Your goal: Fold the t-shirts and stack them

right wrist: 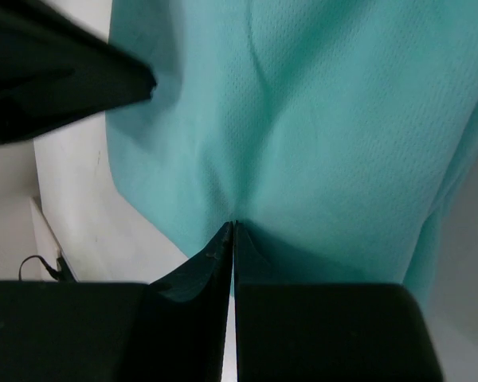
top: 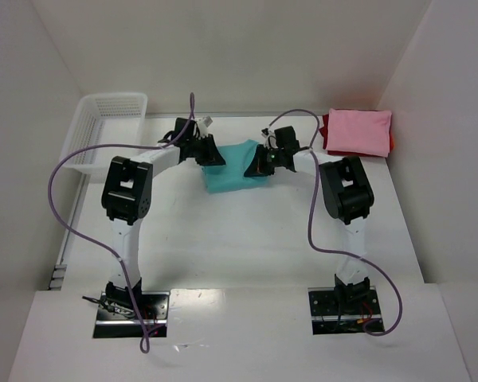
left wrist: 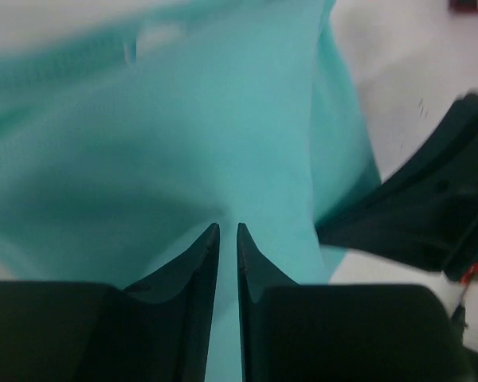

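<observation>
Teal-green t-shirt point(top: 233, 175) lies crosswise at the middle of the table point(top: 223, 247), my left gripper point(left wrist: 228, 228) nearly shut, empty over its left part, my right gripper point(right wrist: 233, 225) clamped on its right edge, the folded pink t-shirt point(top: 358, 132) well off right, nearer that gripper.

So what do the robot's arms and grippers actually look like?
The left arm and right arm are slim white links with chunky black joint housings, on black base plates. A purple cable loops along each. The left gripper and right gripper have matte black fingers tapering to points.
</observation>
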